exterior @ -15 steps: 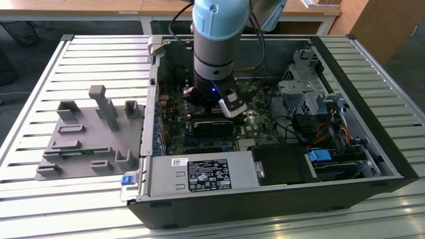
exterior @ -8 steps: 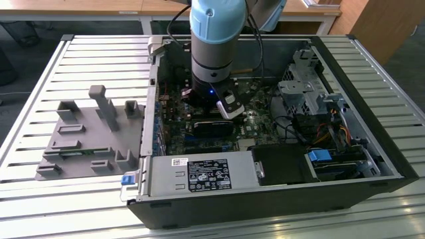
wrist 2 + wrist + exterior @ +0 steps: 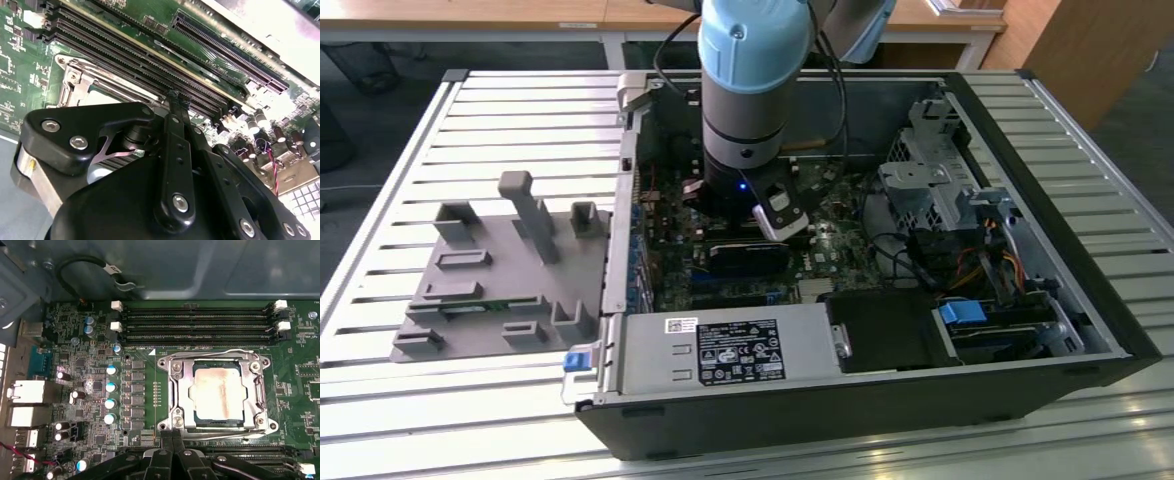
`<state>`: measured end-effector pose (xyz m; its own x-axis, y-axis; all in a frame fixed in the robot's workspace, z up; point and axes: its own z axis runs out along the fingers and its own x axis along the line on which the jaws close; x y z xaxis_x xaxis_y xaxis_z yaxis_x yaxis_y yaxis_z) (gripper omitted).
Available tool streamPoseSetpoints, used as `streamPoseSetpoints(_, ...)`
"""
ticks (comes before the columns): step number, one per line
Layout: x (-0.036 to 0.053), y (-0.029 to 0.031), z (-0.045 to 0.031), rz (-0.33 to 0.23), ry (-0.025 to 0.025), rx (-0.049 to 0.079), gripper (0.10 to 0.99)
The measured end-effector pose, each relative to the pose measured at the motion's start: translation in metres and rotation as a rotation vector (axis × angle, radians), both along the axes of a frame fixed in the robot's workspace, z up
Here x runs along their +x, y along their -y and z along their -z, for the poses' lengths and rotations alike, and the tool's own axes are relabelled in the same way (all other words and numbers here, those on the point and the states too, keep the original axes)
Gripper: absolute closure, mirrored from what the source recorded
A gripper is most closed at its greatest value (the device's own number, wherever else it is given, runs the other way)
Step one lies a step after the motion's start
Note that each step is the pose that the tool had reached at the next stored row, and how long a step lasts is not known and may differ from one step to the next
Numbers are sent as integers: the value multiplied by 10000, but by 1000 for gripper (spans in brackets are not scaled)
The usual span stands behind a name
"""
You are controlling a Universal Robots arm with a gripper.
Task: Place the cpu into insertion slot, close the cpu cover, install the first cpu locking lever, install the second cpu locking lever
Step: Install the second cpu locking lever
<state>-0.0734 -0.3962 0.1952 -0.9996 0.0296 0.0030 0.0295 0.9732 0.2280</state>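
In the first wrist view the cpu [image 3: 218,392], with its pale silvery-beige top, lies in the insertion slot [image 3: 166,361] on the green motherboard. The silvery cpu cover [image 3: 177,390] lies flat over it, framing the chip. One wire locking lever [image 3: 235,351] runs along the memory-slot side of the socket, another [image 3: 225,438] along the opposite side. My gripper [image 3: 172,436] is shut, its black fingertips pressed together right at the socket corner where that second lever ends; I see nothing between them. The second wrist view shows the shut gripper [image 3: 177,97] beside the cover [image 3: 75,75].
The arm [image 3: 747,90] reaches down into the open computer case [image 3: 1067,330]. A grey power supply box [image 3: 727,350] sits at the near side and drive bays [image 3: 927,185] on the exterior view's right. Memory slots [image 3: 197,322] border the socket. A grey fixture [image 3: 507,270] stands on the slatted table.
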Motion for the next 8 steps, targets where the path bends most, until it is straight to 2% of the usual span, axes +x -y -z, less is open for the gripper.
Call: streamPoseSetpoints(8, -4, -7, 25, -7, 2, 259, 980)
